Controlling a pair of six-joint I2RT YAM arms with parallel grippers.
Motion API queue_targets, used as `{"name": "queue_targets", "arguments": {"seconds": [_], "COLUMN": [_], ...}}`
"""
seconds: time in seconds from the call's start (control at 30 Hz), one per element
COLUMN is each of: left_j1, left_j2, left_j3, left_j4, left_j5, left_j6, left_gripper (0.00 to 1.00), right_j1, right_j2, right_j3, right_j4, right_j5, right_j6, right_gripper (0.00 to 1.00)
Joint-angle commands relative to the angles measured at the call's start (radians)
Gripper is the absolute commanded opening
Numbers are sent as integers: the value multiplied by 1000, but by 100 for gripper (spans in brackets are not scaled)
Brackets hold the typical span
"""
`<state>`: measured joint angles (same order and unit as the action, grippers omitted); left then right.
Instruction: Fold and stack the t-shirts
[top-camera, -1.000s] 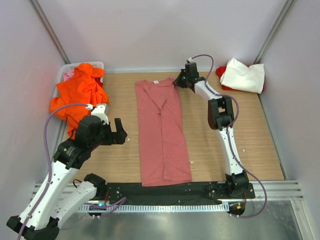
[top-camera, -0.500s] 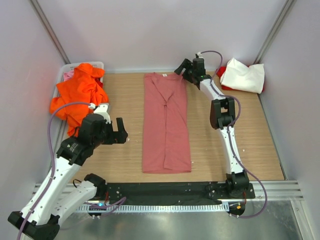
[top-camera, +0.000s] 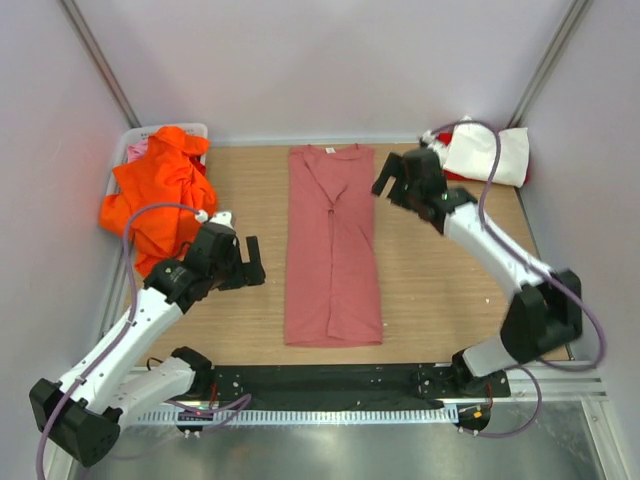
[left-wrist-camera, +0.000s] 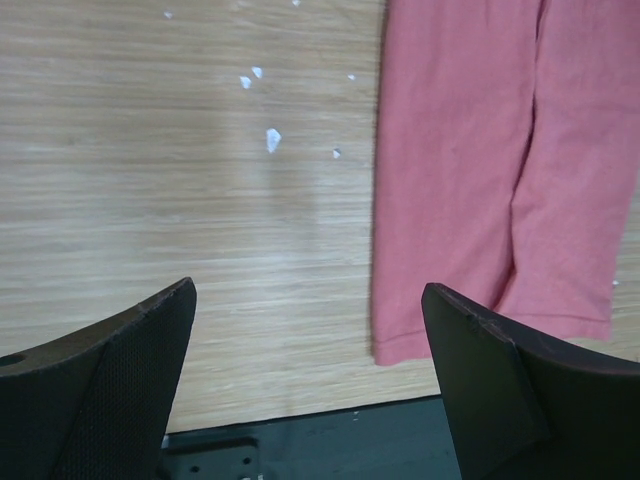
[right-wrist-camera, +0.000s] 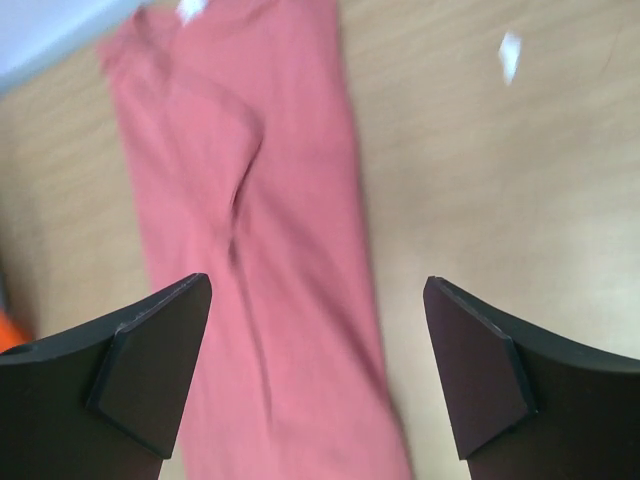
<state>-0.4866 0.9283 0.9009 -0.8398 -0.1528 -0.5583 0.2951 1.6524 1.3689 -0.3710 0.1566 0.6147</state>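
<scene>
A dusty salmon-pink t-shirt (top-camera: 332, 245) lies folded into a long strip down the middle of the table, collar at the far end. My left gripper (top-camera: 254, 262) hovers open just left of it; in its wrist view (left-wrist-camera: 308, 290) the shirt's near hem (left-wrist-camera: 470, 150) lies to the right of the gap. My right gripper (top-camera: 385, 180) hangs open beside the shirt's far right edge, holding nothing; the cloth (right-wrist-camera: 260, 200) shows below its wrist view (right-wrist-camera: 316, 282). An orange t-shirt (top-camera: 160, 190) is heaped at the back left. A white t-shirt (top-camera: 490, 150) lies on red cloth (top-camera: 452, 172) at the back right.
A white bin (top-camera: 128, 150) under the orange heap holds a bit of lighter pink cloth (top-camera: 137, 150). Grey walls close in the table on three sides. A black mounting strip (top-camera: 330, 380) runs along the near edge.
My right gripper opened, let go of the shirt's collar end and drew back toward the near right. The shirt now lies straight. My left gripper edged closer to it.
</scene>
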Motion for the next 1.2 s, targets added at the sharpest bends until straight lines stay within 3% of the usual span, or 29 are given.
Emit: {"name": "queue_targets", "arguments": {"seconds": [0.0,0.13,0.3,0.43,0.67,1.03,1.17], "left_j1": [-71,-138,-216,-262,-363,-425,-452], "left_j2": [-14,-45,-74,-57,-48,41,61], "left_j3": [-65,-235,-358,-414,-471,-510,-502], "left_j4": [74,184,252,301,350,438,446], "left_j5": [33,76,87,95,59,61,62], "left_j6": [-161,-265,-368,-411,-499,-558,-581], "left_gripper": [95,94,93,92,91,84,78], "right_j1": [203,314,433,570,720,745,748], "right_j2": [-222,-480,-707,-784,-790,-704,-703], "right_j3": [-273,-635,-774,-847,-936,-992,-992], "right_j4": [-114,-86,-150,-181,-158,-63,-63], "right_j5": [90,17,26,72,127,120,124], "right_j6": [80,233,368,473,611,626,625], "right_gripper": [94,93,88,85,81,65,54]}}
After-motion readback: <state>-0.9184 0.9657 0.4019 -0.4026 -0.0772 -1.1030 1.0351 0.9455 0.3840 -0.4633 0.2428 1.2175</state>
